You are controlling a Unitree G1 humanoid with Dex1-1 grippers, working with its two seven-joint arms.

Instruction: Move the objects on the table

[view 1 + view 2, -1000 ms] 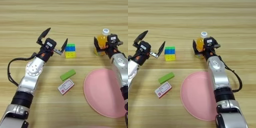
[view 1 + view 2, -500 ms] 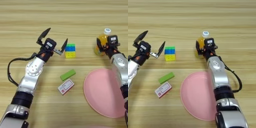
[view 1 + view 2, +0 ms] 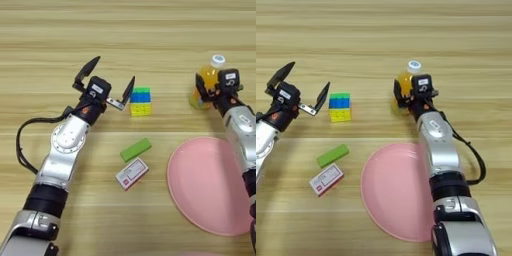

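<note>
Pale wood with long horizontal grain lines makes up the table in front of you, and it fills both views.

Your left gripper hangs above the boards just left of a small Rubik's cube, green on top, blue in the middle, yellow at the bottom, with faces divided into small squares. Its two thin black fingers are spread wide apart in a V with nothing between them; the nearer fingertip ends just beside the cube's upper left edge, and you cannot tell whether it touches.

Your right gripper is at the juice bottle, a clear plastic bottle of orange liquid with a round white cap. The bottle leans, cap pointing up and to the right. The black fingers sit on either side of its lower body and look closed on it, though the gripper's housing hides the far side.

Below the cube, well apart from it, lies the green block, a smooth flat bar turned at a slant. Just beside its lower end, close but not clearly touching, lies the small box, flat cardboard with a white face and a red border, slanted the same way.

To the right is the pink plate, large, round and matte with a shallow raised rim. Your right forearm crosses above its right edge. The bottle stands just past its upper rim.
</note>
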